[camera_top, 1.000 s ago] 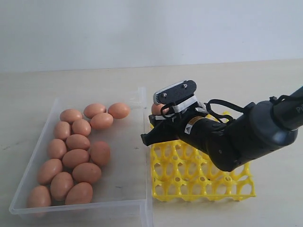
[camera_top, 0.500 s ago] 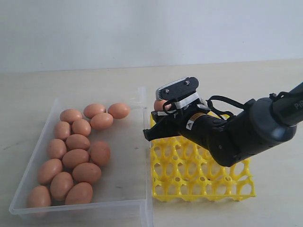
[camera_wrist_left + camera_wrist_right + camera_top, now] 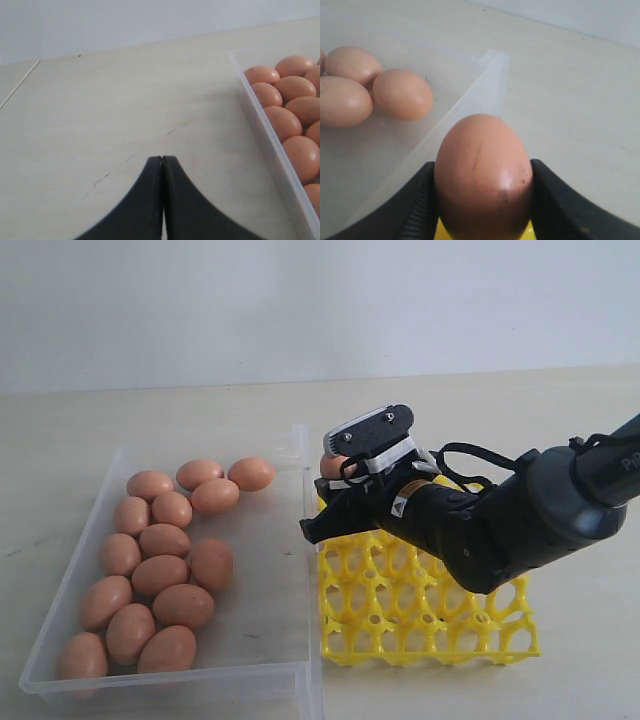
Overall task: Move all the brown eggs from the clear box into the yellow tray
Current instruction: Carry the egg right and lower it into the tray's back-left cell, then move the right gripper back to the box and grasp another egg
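Observation:
Several brown eggs (image 3: 160, 575) lie bunched along the left side of the clear box (image 3: 268, 590). To its right stands the yellow tray (image 3: 400, 620), and no egg shows in the cups I can see. My right gripper (image 3: 335, 478) hangs over the tray's far left corner, shut on one brown egg (image 3: 482, 175); a sliver of yellow (image 3: 530, 233) shows beneath it. My left gripper (image 3: 162, 159) is shut with nothing in it, low over bare table outside the box wall (image 3: 265, 140). It is out of the exterior view.
The right arm's dark body (image 3: 500, 525) covers the tray's far rows. The box's tall right wall (image 3: 308, 540) stands between the eggs and the tray. Pale table (image 3: 560, 420) extends behind and to the right.
The right gripper with its egg drifted slightly right, then back left, staying over the tray's far left corner. The eggs in the box have not moved.

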Available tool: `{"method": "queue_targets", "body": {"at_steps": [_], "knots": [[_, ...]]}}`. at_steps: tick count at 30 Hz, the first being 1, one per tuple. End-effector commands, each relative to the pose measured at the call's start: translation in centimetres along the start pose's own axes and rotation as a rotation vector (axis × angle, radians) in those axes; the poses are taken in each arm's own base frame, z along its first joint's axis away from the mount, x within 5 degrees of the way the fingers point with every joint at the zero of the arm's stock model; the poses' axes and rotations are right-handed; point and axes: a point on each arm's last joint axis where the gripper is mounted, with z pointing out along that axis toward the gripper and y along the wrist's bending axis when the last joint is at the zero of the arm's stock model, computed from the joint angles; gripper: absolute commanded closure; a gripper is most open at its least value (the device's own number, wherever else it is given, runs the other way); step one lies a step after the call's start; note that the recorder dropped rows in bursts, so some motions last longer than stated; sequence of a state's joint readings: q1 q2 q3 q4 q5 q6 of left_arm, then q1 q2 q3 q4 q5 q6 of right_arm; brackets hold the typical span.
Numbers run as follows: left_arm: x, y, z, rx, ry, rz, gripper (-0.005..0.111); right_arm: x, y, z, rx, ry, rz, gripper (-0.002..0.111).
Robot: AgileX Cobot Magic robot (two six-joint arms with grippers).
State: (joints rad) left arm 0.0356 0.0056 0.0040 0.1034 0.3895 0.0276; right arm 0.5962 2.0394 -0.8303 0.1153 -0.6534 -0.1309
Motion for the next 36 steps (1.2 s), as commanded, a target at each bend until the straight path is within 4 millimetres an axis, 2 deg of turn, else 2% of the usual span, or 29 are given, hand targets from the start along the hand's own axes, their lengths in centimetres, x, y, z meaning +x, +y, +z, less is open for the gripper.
{"method": "queue_targets", "body": {"at_steps": [1, 4, 9, 11, 16, 19, 22, 26, 29, 32, 36], "knots": [[-0.2, 0.0, -0.1, 0.007, -0.02, -0.005, 0.107, -0.4, -0.1, 0.2, -0.004, -0.006, -0.007, 0.103], [-0.2, 0.0, -0.1, 0.007, -0.02, -0.005, 0.107, -0.7, -0.1, 0.5, -0.013, 0.02, -0.011, 0.09], [-0.2, 0.0, -0.1, 0.007, -0.02, -0.005, 0.107, -0.7, 0.0, 0.6, -0.015, 0.033, -0.011, 0.059], [-0.2, 0.0, -0.1, 0.007, -0.02, -0.005, 0.107, -0.7, 0.0, 0.6, -0.015, 0.035, -0.011, 0.051], [-0.2, 0.0, -0.1, 0.007, -0.02, -0.005, 0.107, -0.3, 0.0, 0.5, -0.022, 0.083, -0.027, 0.047], [-0.2, 0.0, -0.1, 0.007, -0.02, -0.005, 0.107, -0.8, 0.0, -0.1, -0.035, 0.128, -0.083, 0.047], [-0.2, 0.0, -0.1, 0.007, -0.02, -0.005, 0.107, -2.7, -0.1, -1.4, -0.038, 0.111, -0.109, 0.048], [-0.2, 0.0, -0.1, 0.007, -0.02, -0.005, 0.107, -7.5, -0.3, -4.4, -0.048, 0.048, -0.109, 0.05], [-0.2, 0.0, -0.1, 0.007, -0.02, -0.005, 0.107, -11.0, 0.2, -6.0, -0.095, 0.145, -0.114, 0.054], [-0.2, 0.0, -0.1, 0.007, -0.02, -0.005, 0.107, -13.9, 1.3, -6.3, -0.149, 0.234, -0.139, 0.055], [-0.2, 0.0, -0.1, 0.007, -0.02, -0.005, 0.107, -16.4, 4.0, -4.7, -0.232, 0.298, -0.116, 0.055]]}}
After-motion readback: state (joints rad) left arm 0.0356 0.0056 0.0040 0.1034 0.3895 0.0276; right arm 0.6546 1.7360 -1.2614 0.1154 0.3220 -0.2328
